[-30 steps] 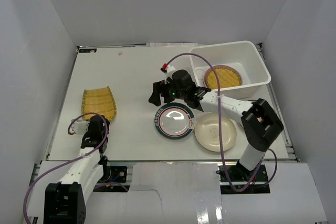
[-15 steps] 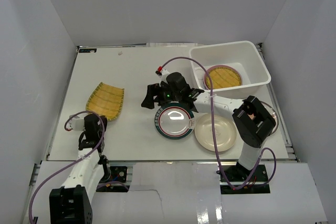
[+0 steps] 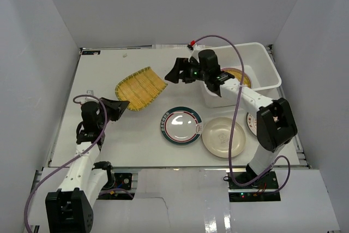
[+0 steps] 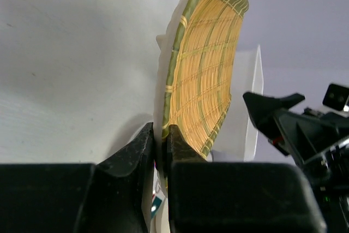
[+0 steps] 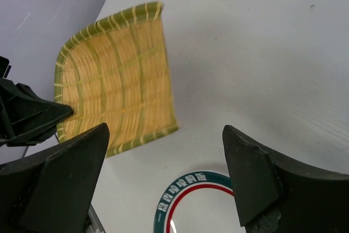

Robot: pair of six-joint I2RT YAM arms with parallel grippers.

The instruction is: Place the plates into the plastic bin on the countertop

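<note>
My left gripper (image 3: 122, 103) (image 4: 160, 137) is shut on the rim of the yellow ribbed squarish plate (image 3: 140, 87) (image 4: 206, 69) (image 5: 112, 83), holding it tilted above the countertop (image 3: 103, 69). My right gripper (image 3: 170, 73) (image 5: 165, 135) is open and empty, just right of that plate and facing it. Below it on the counter lies the green-rimmed white plate (image 3: 181, 126) (image 5: 188, 186), with a cream plate (image 3: 223, 137) to its right. The white plastic bin (image 3: 266, 64) stands at the far right; a yellow woven plate (image 3: 240, 77) lies inside, partly hidden by my right arm.
An orange-patterned plate (image 3: 250, 121) peeks out beside the right arm's elbow. Pale walls close in the counter on the left, back and right. The right arm's purple cable loops over the bin.
My left gripper shut on the yellow ribbed plate, lifted it and carried it right toward the centre. My right gripper left the green-rimmed plate and moved back, near the bin's left end.
</note>
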